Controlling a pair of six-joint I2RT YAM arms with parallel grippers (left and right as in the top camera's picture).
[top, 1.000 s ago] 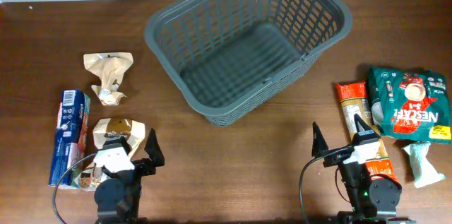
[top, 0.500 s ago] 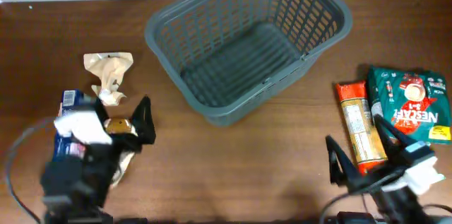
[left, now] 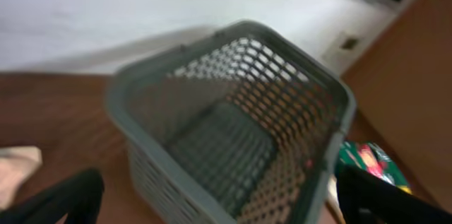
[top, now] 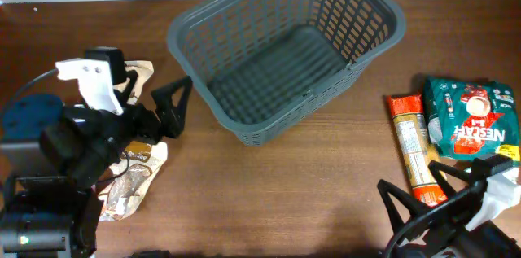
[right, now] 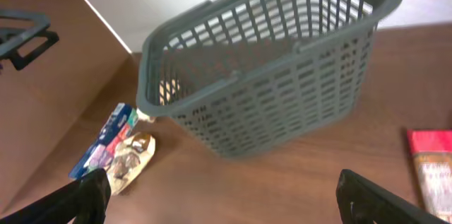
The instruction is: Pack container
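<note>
The container (top: 183, 40) is a large dark grey lattice basket at the back middle of the table, with nothing in it. It fills the left wrist view (left: 141, 150) and shows in the right wrist view (right: 282, 111). My left gripper (top: 155, 115) is open and empty, raised to the left of the basket and pointing at it; its fingers also show in the left wrist view (left: 222, 210). My right gripper (top: 423, 197) is open and empty, above the front right of the table; in the right wrist view (right: 226, 206) it faces the basket's front wall.
A beige crumpled packet (top: 142, 71) and a brown snack packet (top: 134, 181) lie at the left, partly under my left arm. A blue packet (right: 106, 136) lies beside them. An orange-red packet (top: 411, 148) and a green Nescafe bag (top: 472, 120) lie at the right.
Both arms have risen from the front edge. The left gripper moved up and back toward the basket, covering the blue packet. The right gripper moved to the right and up.
</note>
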